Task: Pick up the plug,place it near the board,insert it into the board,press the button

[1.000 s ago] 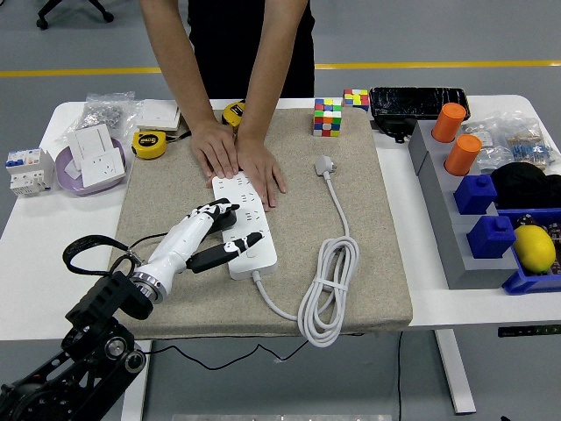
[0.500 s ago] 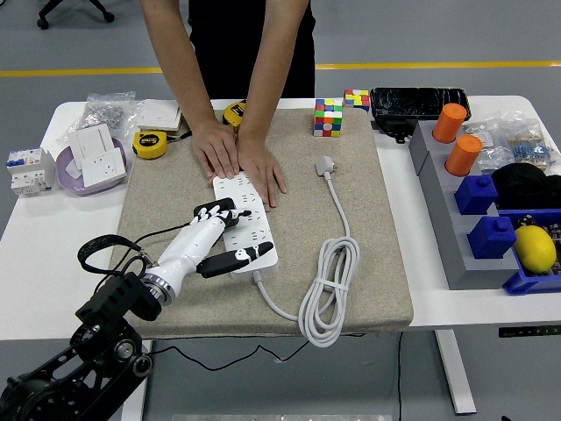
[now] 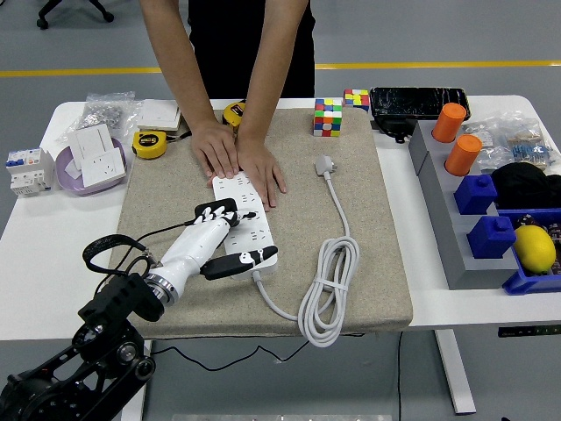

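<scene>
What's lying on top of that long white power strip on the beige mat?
On the white power strip, a person's two hands press flat on its far end, and the robot's left hand rests over its near half. The sockets beneath them are covered; a black plug with a cord is visible under the robot's hand.

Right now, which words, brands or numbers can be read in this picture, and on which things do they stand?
Nothing reads with certainty.
Yellow tape measure: dark lettering on its face, too blurred to read.
Circuit breaker: small markings, too small.
Power strip: no readable print.
</scene>
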You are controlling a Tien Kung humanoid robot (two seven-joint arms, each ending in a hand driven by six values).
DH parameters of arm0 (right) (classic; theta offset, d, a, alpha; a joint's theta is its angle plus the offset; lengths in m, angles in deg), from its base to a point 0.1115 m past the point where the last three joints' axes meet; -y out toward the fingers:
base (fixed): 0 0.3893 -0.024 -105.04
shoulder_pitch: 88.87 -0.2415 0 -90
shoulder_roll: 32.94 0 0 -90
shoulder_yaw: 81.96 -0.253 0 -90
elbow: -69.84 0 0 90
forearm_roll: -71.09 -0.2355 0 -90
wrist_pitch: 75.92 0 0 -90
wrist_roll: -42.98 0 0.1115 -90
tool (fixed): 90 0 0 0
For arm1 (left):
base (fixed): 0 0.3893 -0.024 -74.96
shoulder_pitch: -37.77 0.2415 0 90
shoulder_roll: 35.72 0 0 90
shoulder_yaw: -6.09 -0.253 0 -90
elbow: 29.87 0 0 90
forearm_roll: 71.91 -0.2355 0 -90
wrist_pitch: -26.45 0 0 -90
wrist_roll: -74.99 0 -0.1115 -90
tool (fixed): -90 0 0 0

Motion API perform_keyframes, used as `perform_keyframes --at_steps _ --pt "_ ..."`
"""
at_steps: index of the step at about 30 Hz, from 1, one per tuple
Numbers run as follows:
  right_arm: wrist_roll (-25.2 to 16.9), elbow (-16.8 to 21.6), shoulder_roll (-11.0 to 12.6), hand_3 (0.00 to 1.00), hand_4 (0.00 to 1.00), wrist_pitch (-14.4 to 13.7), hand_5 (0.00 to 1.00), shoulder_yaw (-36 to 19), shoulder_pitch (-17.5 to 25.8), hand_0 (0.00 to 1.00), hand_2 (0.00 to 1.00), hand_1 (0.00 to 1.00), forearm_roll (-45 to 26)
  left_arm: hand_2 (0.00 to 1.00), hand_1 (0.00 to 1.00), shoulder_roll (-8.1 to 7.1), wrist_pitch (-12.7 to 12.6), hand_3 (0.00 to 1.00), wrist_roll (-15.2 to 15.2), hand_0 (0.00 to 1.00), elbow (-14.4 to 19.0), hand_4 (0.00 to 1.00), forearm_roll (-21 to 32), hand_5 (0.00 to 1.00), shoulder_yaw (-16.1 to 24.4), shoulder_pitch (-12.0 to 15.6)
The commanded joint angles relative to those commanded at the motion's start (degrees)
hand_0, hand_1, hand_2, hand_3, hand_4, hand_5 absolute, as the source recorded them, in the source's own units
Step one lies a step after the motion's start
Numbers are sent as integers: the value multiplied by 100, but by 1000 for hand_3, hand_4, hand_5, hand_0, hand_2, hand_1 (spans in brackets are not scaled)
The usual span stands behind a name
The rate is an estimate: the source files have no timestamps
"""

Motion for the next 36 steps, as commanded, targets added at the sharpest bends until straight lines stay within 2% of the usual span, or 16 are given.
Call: perform_keyframes --at_steps 6,13,14,15,20,21,24,26,27,30,32,33,36 --pt "1 0 6 792 998 -2 855 2 -5 865 760 769 -8 918 977 -34 -48 896 -50 998 218 998 -117 998 32 -28" --pt "-1 0 2 792 998 1 854 -7 -6 864 760 769 -14 905 972 -73 -169 886 -208 998 689 998 3 998 -44 10" --pt "2 0 2 792 998 0 854 -14 -5 864 760 769 -9 905 972 -82 -144 886 -147 998 821 998 21 998 -49 32" --pt "3 0 2 793 998 0 854 -15 -4 865 760 769 -9 799 831 -88 -110 862 -84 906 921 998 24 996 -51 46" --pt "4 0 5 793 998 -1 854 -15 -7 865 760 769 -12 799 831 -141 237 862 517 906 1446 998 -72 996 -80 92" --pt "6 0 5 792 998 0 853 -20 -10 864 760 769 -6 403 338 -153 350 879 633 382 1458 875 -106 461 -79 89" --pt "12 0 5 792 998 1 853 -25 -12 864 760 769 -2 403 338 -193 736 879 855 382 1458 875 -212 461 -77 69" --pt "12 0 5 792 998 0 853 -23 -14 864 760 769 -6 403 338 -204 909 879 889 382 1458 875 -243 461 -80 62" --pt "10 0 5 792 998 -1 852 -14 -16 864 760 769 -15 200 108 -208 998 826 917 249 1458 748 -280 263 -86 60" --pt "7 0 4 792 998 -3 852 -2 -20 864 760 769 -31 200 108 -209 1325 826 1008 249 1458 748 -367 263 -93 60" --pt "8 0 3 792 998 -3 852 -3 -16 864 760 769 -27 200 108 -203 1457 826 1029 249 1458 748 -377 263 -96 54" --pt "9 0 3 792 998 -2 852 -6 -15 865 760 769 -24 160 63 -202 1483 748 1034 209 1458 564 -381 147 -96 51" --pt "15 0 -1 792 998 0 852 -19 -9 865 760 769 -11 160 63 -193 1553 748 1033 209 1454 564 -416 147 -106 35"
